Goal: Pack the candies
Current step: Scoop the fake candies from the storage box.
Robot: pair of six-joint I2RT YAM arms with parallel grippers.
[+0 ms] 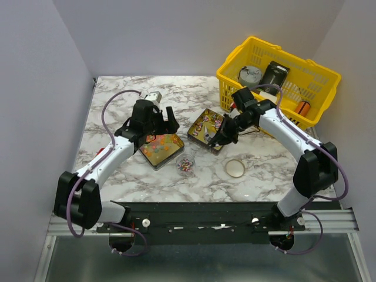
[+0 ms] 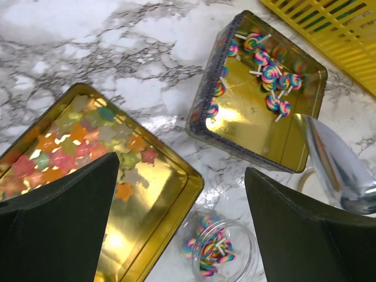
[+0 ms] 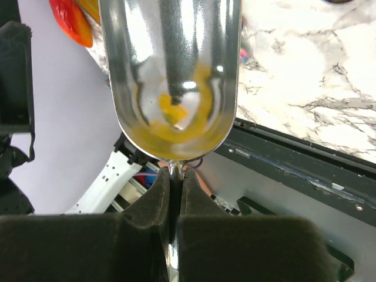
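Pastel star-shaped candies (image 2: 76,141) lie in a shallow gold tin (image 2: 158,194), seen from above at the table's middle left (image 1: 161,150). Rainbow swirl lollipop candies (image 2: 270,76) lie in a second gold tin (image 2: 294,147), also visible from above (image 1: 202,128). More of them fill a small clear jar (image 2: 220,247) standing between the tins (image 1: 187,164). My left gripper (image 2: 182,235) hangs open above the star tin's corner and the jar (image 1: 160,120). My right gripper (image 3: 174,182) is shut on the handle of a metal spoon (image 3: 170,76), held over the lollipop tin's near edge (image 1: 225,136).
A yellow basket (image 1: 276,76) at the back right holds a round tin (image 1: 250,75), a black item (image 1: 275,75) and an orange cylinder (image 1: 302,107). A round lid ring (image 1: 235,168) lies on the marble, right of the jar. The spoon's bowl (image 2: 341,170) hangs near the lollipop tin.
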